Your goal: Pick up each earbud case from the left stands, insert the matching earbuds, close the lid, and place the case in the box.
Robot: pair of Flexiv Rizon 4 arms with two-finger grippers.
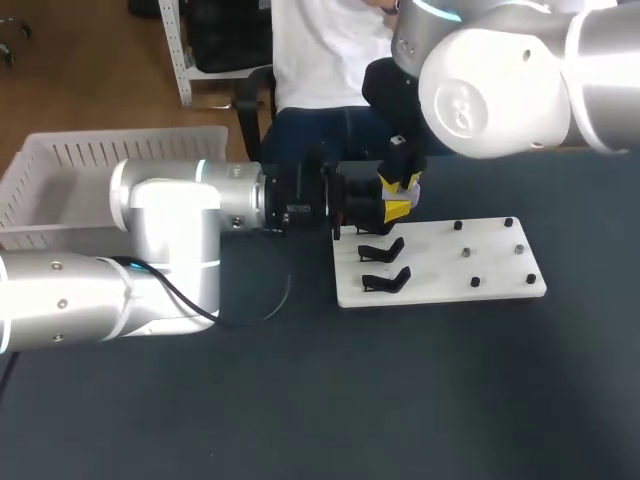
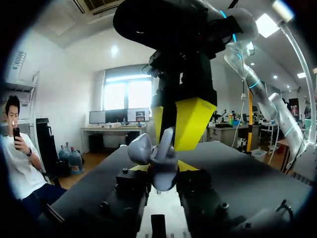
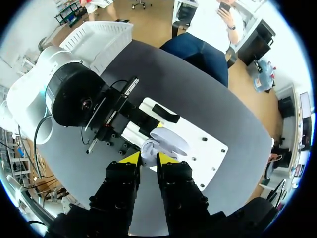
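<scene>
A pale lilac earbud case [image 2: 162,173] with its lid [image 2: 140,148] swung open sits between the fingers of my left gripper [image 2: 162,184], which is shut on it. From above, my right gripper [image 2: 182,124] comes down onto the case, its yellow tips shut on a small pale earbud [image 2: 167,140] at the case's opening. In the right wrist view the earbud [image 3: 148,148] lies between the right gripper's tips [image 3: 148,158], with the open case [image 3: 171,140] just ahead. In the head view both grippers meet at the white stand board's [image 1: 440,262] back left corner, right gripper [image 1: 398,200] over left gripper [image 1: 345,208].
Three black stands [image 1: 382,250] [image 1: 386,279] stand on the board's left part, and several small pegs [image 1: 468,253] dot its right part. A white slatted box [image 1: 100,165] stands at the table's back left. My left arm [image 1: 170,235] lies across the table's left side.
</scene>
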